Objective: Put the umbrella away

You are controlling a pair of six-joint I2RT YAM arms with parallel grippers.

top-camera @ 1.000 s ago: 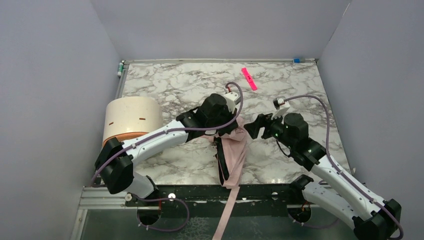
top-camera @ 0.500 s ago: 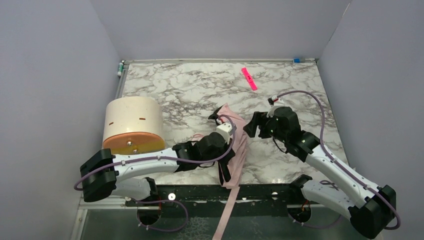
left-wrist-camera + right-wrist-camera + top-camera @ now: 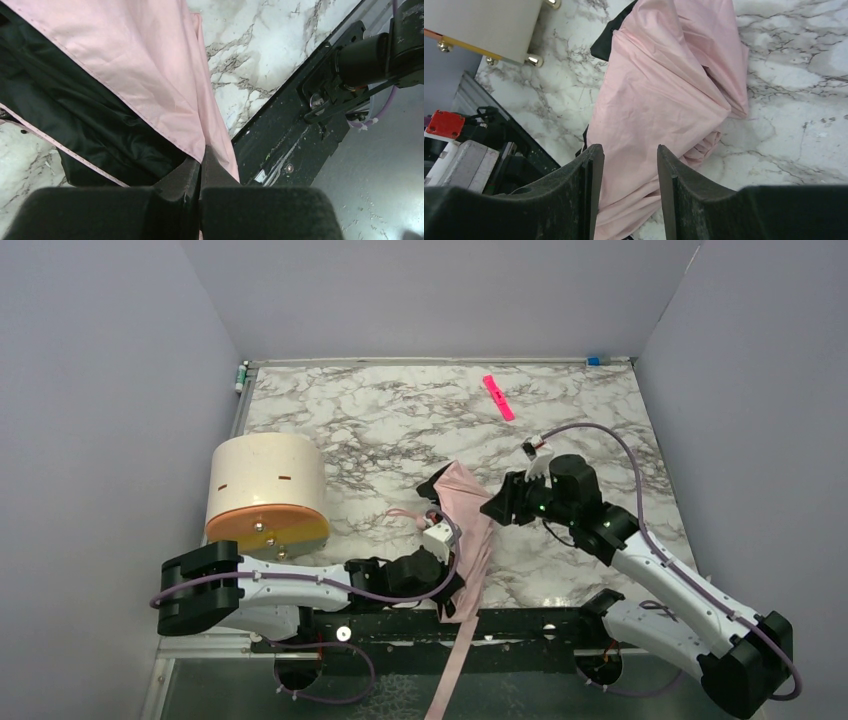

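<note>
Nearest me, my left arm (image 3: 290, 580) lies stretched low along the front edge of the marble table (image 3: 350, 420), forearm almost flat. The left gripper (image 3: 202, 150) is pinched tight on the hem of the one umbrella (image 3: 470, 520), pink fabric running into the seam between its fingers. The umbrella lies collapsed at the middle of the table's near half, black lining showing, its strap (image 3: 455, 660) hanging over the front edge. My right arm (image 3: 660, 575) reaches in from the right, elbow bent. The right gripper (image 3: 627, 148) hangs by the umbrella's right edge with its jaws partly apart and nothing between them. Further left stands one cream cylinder (image 3: 265, 480); one pink strip (image 3: 498, 397) lies farthest back.
</note>
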